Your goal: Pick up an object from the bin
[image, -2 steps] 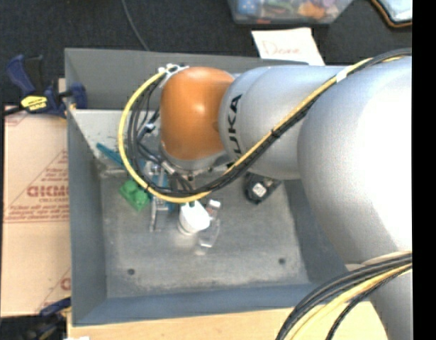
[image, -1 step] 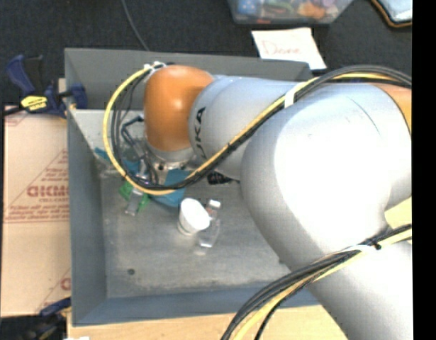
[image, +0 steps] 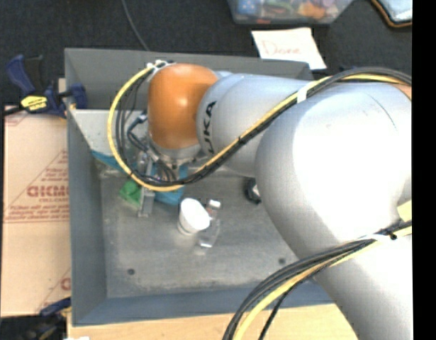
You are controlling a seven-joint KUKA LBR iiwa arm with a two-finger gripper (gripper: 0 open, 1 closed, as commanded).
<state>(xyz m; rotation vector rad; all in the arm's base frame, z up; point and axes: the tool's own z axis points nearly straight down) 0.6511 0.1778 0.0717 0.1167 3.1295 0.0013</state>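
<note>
The gripper (image: pixel 147 190) hangs below the arm's orange wrist cover (image: pixel 176 105), to the upper left of a white round cap (image: pixel 194 216) that lies near the middle of the grey bin (image: pixel 86 261). The wrist and its looped yellow cable hide the gripper's working end, so I cannot tell whether it is apart or together, nor whether anything is in it.

Nearest to it are two things. A small green block (image: pixel 130 192) lies left of the white cap and just under the gripper. A light blue piece (image: pixel 168 196) sits between the green block and the cap, close to both. A clear plastic piece (image: pixel 208 238) rests just below and right of the cap, touching it or nearly so. A small dark thing (image: pixel 253 190) lies to the cap's upper right, well apart from the gripper.

The step in hand looks like settling onto the green block or the blue piece. To do it well, the gripper should come straight down and centre on one of them. They lie so close that a closing motion could catch both or push one aside. It should also stay clear of the bin wall beyond the green block, on the side away from the cap.

As for writing, black letters on the arm's grey casing (image: pixel 207 129), above the cap, read "KUKA", partly cut off. Far above the cap, outside the bin, a white paper note (image: pixel 285 48) bears faint handwriting that seems to say "Done".
</note>
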